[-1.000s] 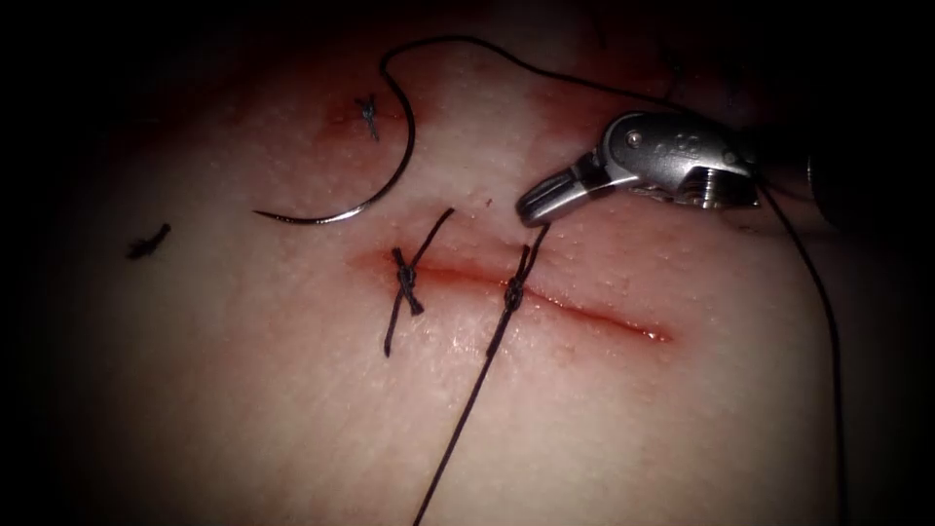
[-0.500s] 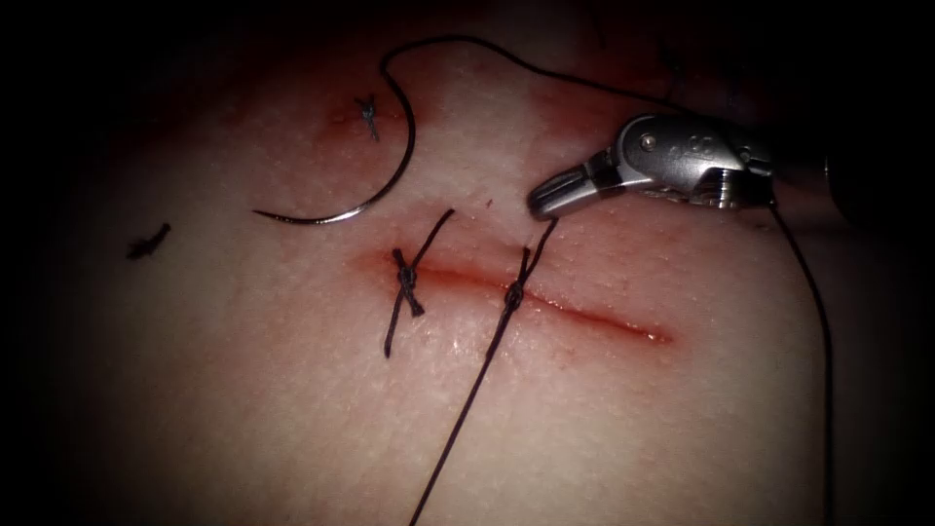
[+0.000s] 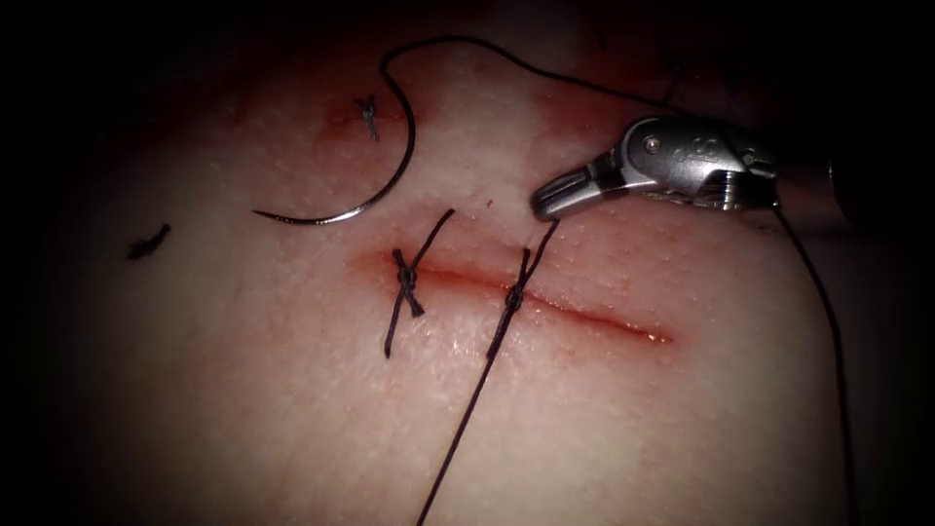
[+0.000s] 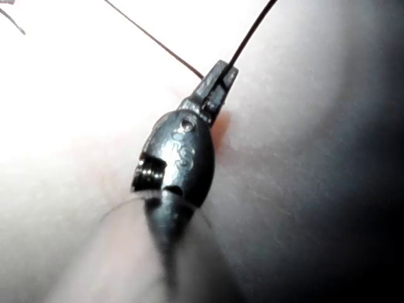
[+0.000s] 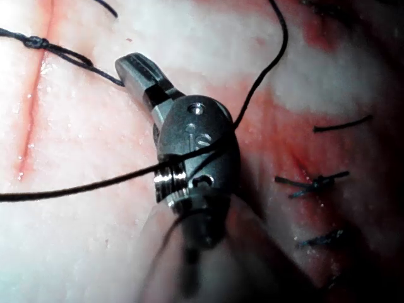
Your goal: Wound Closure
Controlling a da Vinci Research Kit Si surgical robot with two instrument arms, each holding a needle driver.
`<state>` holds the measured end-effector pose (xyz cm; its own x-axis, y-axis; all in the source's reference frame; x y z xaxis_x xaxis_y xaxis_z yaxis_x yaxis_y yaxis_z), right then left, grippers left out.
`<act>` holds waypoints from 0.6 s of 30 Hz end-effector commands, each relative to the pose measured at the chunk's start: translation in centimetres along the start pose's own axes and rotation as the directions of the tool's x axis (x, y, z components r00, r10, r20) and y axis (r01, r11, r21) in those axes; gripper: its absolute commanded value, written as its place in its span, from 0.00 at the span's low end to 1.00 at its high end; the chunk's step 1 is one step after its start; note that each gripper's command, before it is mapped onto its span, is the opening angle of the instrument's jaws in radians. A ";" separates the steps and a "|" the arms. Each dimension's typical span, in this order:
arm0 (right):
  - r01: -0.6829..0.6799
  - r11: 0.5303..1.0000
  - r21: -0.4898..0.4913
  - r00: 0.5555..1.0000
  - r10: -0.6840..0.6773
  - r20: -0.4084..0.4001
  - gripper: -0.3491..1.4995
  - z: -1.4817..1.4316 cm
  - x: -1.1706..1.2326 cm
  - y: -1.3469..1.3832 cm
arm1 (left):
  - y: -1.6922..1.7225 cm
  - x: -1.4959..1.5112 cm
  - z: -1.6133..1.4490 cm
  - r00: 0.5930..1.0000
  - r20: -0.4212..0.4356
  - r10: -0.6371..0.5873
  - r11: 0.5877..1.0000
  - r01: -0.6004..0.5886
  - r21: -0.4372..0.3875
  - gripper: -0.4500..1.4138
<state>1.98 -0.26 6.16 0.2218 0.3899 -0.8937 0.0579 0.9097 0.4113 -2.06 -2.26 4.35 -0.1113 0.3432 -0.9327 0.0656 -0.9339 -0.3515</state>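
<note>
The curved needle point(image 3: 402, 156) lies free on the tissue point(image 3: 243, 390), above the left end of the cut point(image 3: 594, 317); neither tool holds it and it is not in the tissue. Two knots sit on the cut, a trimmed one point(image 3: 405, 282) to the left and another point(image 3: 513, 294) near the middle. My right tool point(image 3: 539, 206) is shut on the short thread end point(image 5: 82, 62) rising from the middle knot. A long strand point(image 3: 467, 409) runs down from that knot. My left tool point(image 4: 219, 76) is shut on the thread point(image 4: 252, 31).
Thread from the needle's tail point(image 3: 506, 58) arcs across the top, passes the right tool's wrist point(image 3: 701, 161) and drops down the right side point(image 3: 828, 331). A loose cut end point(image 3: 148, 242) lies at far left. An older stitch point(image 3: 368, 115) sits inside the needle's curve.
My right tool has drifted slightly to the right, still holding the short thread end. The needle and both knots have stayed in place.
</note>
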 end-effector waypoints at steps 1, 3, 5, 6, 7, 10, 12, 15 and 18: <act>-0.023 0.999 -0.048 1.000 0.022 -0.006 0.36 0.13 -0.03 -0.11 | -0.03 -0.01 0.07 1.000 -0.005 0.015 1.000 -0.014 0.009 0.00; -0.053 0.994 -0.101 0.999 0.051 -0.016 0.72 0.14 -0.01 -0.22 | -0.19 0.16 0.08 0.999 -0.007 0.052 0.998 -0.051 0.022 0.00; -0.075 0.987 -0.145 0.997 0.070 -0.037 0.78 0.12 0.04 -0.31 | -0.36 0.31 0.08 0.996 -0.011 0.089 0.996 -0.088 0.031 0.00; -0.104 0.976 -0.190 0.992 0.090 -0.085 0.78 0.06 0.09 -0.40 | -0.53 0.47 0.06 0.993 -0.011 0.119 0.992 -0.119 0.043 0.00; -0.118 0.971 -0.208 0.989 0.097 -0.110 0.78 0.02 0.12 -0.44 | -0.60 0.53 0.05 0.991 -0.013 0.133 0.990 -0.133 0.045 0.00; -0.147 0.959 -0.241 0.982 0.112 -0.154 0.81 -0.08 0.19 -0.52 | -0.77 0.67 0.00 0.986 -0.018 0.165 0.985 -0.164 0.048 0.00; -0.209 0.934 -0.291 0.969 0.156 -0.193 0.89 -0.18 0.29 -0.66 | -0.98 0.86 -0.06 0.978 -0.019 0.207 0.977 -0.206 0.049 0.00; -0.255 0.917 -0.308 0.959 0.197 -0.206 0.90 -0.21 0.34 -0.84 | -1.22 1.05 -0.12 0.972 -0.027 0.235 0.971 -0.234 0.051 0.00; -0.335 0.881 -0.335 0.934 0.263 -0.242 0.91 -0.18 0.38 -1.01 | -1.45 1.19 -0.14 0.964 -0.034 0.263 0.965 -0.262 0.031 0.00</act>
<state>1.72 -0.94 5.34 -0.0160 0.6344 -0.7728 -0.3623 0.7167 0.5958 -2.11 -0.36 3.66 -0.0514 0.0794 -0.9955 0.0739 -0.9938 -0.0831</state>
